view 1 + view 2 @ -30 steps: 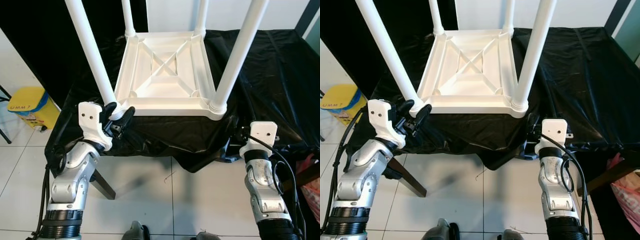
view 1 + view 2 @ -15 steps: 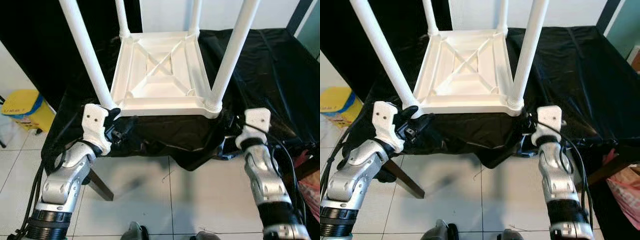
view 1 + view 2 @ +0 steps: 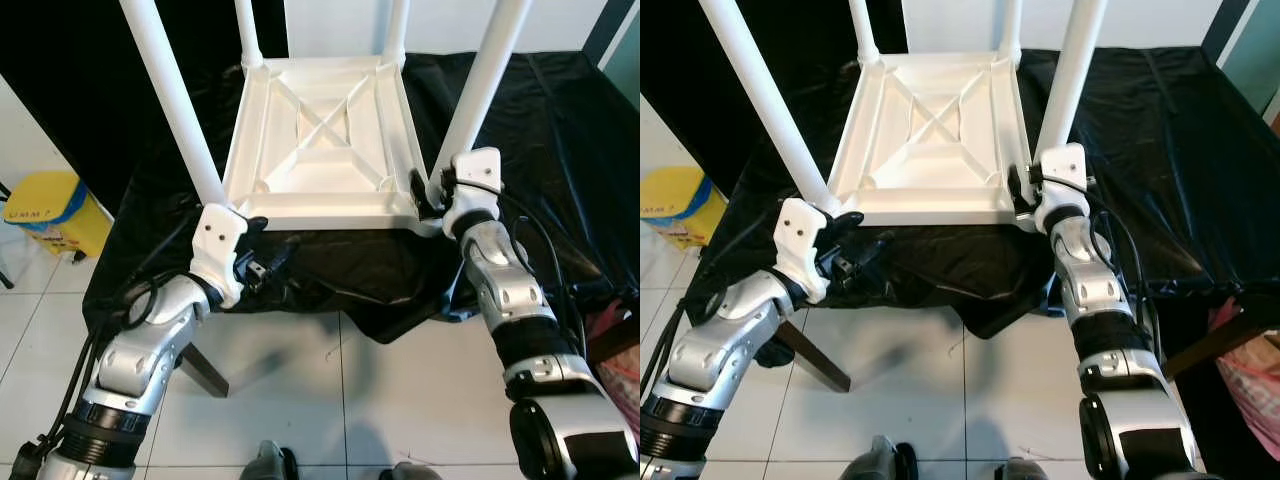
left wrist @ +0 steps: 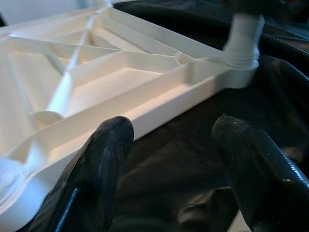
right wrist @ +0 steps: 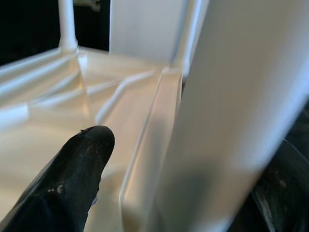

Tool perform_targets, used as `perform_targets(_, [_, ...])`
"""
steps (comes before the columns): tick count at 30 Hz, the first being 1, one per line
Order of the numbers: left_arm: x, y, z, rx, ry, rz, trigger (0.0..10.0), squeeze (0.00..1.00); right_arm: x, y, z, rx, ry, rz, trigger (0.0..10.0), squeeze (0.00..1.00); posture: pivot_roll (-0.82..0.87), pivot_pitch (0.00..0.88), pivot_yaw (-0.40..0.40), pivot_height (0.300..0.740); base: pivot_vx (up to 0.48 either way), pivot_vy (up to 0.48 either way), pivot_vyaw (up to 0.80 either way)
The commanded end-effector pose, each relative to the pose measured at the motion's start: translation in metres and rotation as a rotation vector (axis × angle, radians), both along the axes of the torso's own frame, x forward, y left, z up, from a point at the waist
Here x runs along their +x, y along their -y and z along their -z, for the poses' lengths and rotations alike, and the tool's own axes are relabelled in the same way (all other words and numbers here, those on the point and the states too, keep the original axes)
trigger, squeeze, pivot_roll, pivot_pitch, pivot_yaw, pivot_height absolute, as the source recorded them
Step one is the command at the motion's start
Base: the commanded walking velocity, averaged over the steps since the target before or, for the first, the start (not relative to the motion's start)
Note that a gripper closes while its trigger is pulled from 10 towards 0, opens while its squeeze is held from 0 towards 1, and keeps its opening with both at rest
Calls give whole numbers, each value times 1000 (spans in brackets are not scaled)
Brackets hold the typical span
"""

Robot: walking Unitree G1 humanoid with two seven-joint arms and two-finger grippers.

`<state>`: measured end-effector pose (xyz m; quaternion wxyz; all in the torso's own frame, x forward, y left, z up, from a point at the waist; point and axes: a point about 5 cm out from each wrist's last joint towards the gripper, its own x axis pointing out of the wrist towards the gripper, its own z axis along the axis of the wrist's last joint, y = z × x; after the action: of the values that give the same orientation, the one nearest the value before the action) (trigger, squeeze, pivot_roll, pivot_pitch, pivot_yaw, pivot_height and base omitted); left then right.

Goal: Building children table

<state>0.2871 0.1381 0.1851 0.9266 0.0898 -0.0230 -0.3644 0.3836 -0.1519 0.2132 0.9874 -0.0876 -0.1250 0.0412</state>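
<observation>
A white plastic children's table [image 3: 320, 130] lies upside down on a black cloth [image 3: 560, 150], its four legs pointing up. My right gripper [image 3: 428, 192] is at the base of the near-right leg [image 3: 480, 90]. In the right wrist view that leg [image 5: 231, 111] stands between one finger [image 5: 72, 179] and the other, and the gripper is open, with a gap on one side. My left gripper [image 3: 262, 262] hangs open just below the table's front edge, near the near-left leg [image 3: 175, 100]. Its fingers [image 4: 104, 159] are spread with only cloth between them.
The cloth-covered work surface ends just in front of the white table, with white floor tiles below. A yellow bin [image 3: 45, 215] stands at the left. A dark wooden leg [image 3: 205, 365] slants under the left arm. A pink bag [image 3: 620, 370] sits at the far right.
My right gripper has moved forward and slightly up from above the cloth's front edge to the base of the near-right leg. The left gripper has shifted slightly right under the front edge.
</observation>
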Motion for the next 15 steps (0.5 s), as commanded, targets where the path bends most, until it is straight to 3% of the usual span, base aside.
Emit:
perform_targets(1, [-14,10,6,59,-81,369,10000,0,4,-4,-4,2,1,7,10000,0,-53,108,20,740,0,0,0])
perform_targets(2, [-15,11,7,66,-88,379,10000,0,7,-5,-15,8,25,14,10000,0,-52,108,20,740,0,0,0])
perform_targets(4, [-15,11,7,66,-88,379,10000,0,7,-5,-15,8,25,14,10000,0,-52,108,20,740,0,0,0])
perform_targets(6, [-16,11,11,82,-101,388,10000,0,13,-8,-40,18,80,18,10000,0,-53,110,20,740,0,0,0])
perform_targets(13, [-14,9,11,80,-110,375,10000,0,17,-8,-51,11,97,25,10000,0,-52,110,18,740,0,0,0])
perform_targets(14, [-14,8,12,79,-112,371,10000,0,17,-7,-52,14,97,30,9373,0,-52,111,16,740,0,0,0])
perform_targets(15, [-13,6,12,75,-117,362,10000,0,17,-6,-51,18,92,38,3294,0,-52,112,16,740,0,0,0])
